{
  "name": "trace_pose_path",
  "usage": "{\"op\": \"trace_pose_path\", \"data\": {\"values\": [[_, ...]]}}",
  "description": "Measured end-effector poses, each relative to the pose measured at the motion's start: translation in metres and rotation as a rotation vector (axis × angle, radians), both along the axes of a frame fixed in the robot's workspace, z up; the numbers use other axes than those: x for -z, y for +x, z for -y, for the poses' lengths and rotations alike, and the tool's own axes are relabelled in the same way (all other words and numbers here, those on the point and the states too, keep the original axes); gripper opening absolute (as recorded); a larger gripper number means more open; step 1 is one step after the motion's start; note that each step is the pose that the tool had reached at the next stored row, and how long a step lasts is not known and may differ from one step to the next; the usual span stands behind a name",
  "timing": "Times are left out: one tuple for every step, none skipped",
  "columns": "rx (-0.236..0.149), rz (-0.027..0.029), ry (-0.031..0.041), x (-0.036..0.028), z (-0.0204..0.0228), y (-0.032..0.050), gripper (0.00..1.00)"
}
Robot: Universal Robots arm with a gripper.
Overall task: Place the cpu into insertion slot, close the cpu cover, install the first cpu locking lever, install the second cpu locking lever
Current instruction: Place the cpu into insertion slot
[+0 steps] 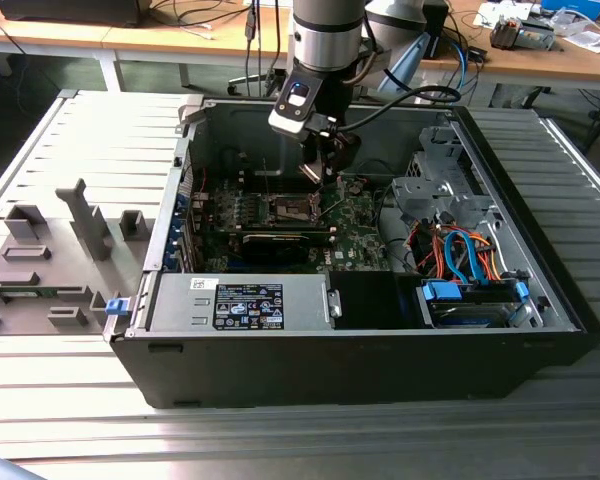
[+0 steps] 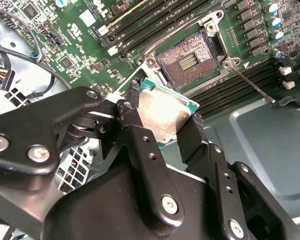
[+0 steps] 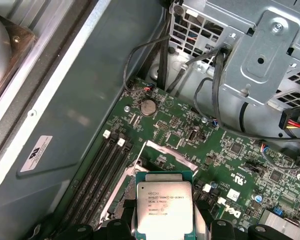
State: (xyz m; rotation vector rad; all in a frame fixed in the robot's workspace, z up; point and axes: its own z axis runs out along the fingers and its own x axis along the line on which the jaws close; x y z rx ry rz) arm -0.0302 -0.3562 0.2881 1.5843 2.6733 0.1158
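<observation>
A black open computer case (image 1: 380, 350) lies on a ribbed grey metal surface (image 1: 70, 150), and the arm's black two-fingered gripper (image 1: 325, 165) is lowered into it over the far middle of the green circuit board (image 1: 360, 225). In both wrist views the gripper (image 2: 165, 117) (image 3: 165, 231) is seen clenched on the cpu (image 2: 162, 112) (image 3: 164, 210), a small flat square chip with a dull silver-grey metal top and a green edge, which is gripped by two opposite sides between the black fingers (image 2: 132, 117).

The chip is held clear of the board and is not seated. The insertion slot (image 2: 190, 60) (image 1: 288, 208), a small square socket with a dark middle and a silver metal rim, lies uncovered near the chip, its field of contacts exposed. A thin silver metal rod (image 2: 252, 85) stands out at an angle from one corner of the socket. Long black memory slots (image 2: 140, 25) are set on both sides of the socket.

A round silver coin battery (image 3: 148, 106) is mounted on the board, and a silver metal drive cage (image 3: 260, 55) is fixed at the exterior view's right, with blue and orange cables (image 1: 460, 250) beside it.
</observation>
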Motion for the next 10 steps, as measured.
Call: {"op": "trace_pose_path", "data": {"values": [[0.002,-0.0001,-0.0001,0.0000,0.0000,0.0000,0.54],[0.005,0.0000,-0.0001,0.0000,0.0000,0.0000,0.54],[0.007,0.0000,-0.0003,0.0000,0.0000,0.0000,0.54],[0.008,0.0000,-0.0003,0.0000,0.0000,0.0000,0.54],[0.009,0.0000,-0.0004,0.0000,0.0000,0.0000,0.54],[0.010,0.0000,-0.0004,0.0000,0.0000,0.0000,0.54],[0.011,0.0000,-0.0005,0.0000,0.0000,0.0000,0.54],[0.013,0.0000,-0.0006,0.0000,0.0000,0.0000,0.54],[0.015,0.0000,-0.0006,0.0000,0.0000,0.0000,0.54],[0.016,0.0000,-0.0006,0.0000,0.0000,0.0000,0.54]]}}
